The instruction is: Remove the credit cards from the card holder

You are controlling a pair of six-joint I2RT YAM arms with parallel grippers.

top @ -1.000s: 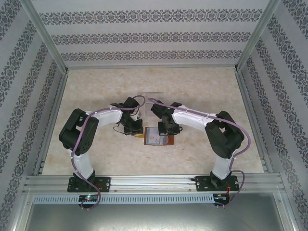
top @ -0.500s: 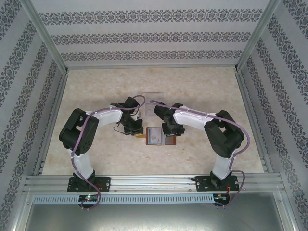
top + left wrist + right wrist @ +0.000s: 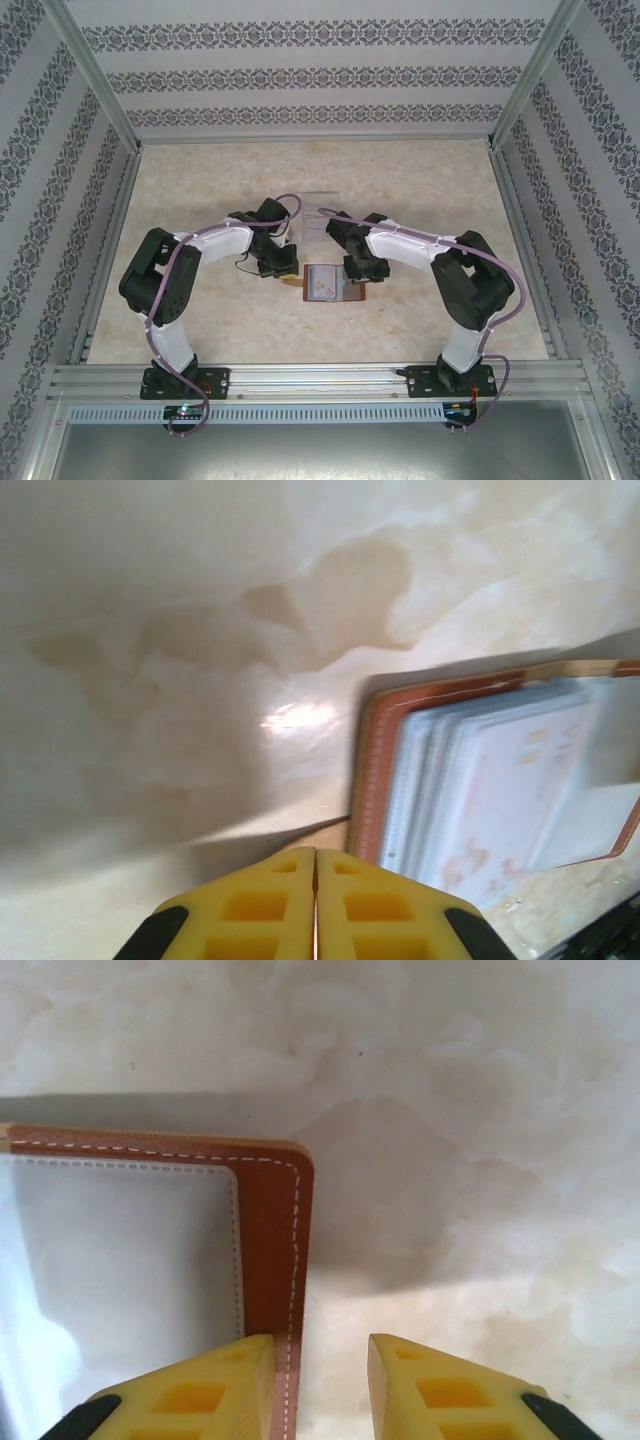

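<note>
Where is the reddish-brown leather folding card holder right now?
From above, the card holder lies open, centred on the table, between the left gripper and the right gripper at its right edge.

You face a cream marbled tabletop (image 3: 200, 180), floral-striped wallpapered walls (image 3: 320, 75) on three sides, aluminium rails (image 3: 320, 375) along its near edge.

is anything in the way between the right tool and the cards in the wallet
Nothing visible does. The card holder lies open, the credit cards uncovered in its left half. The right tool, open, is at the holder's right edge, with just its own pocket between.
</note>
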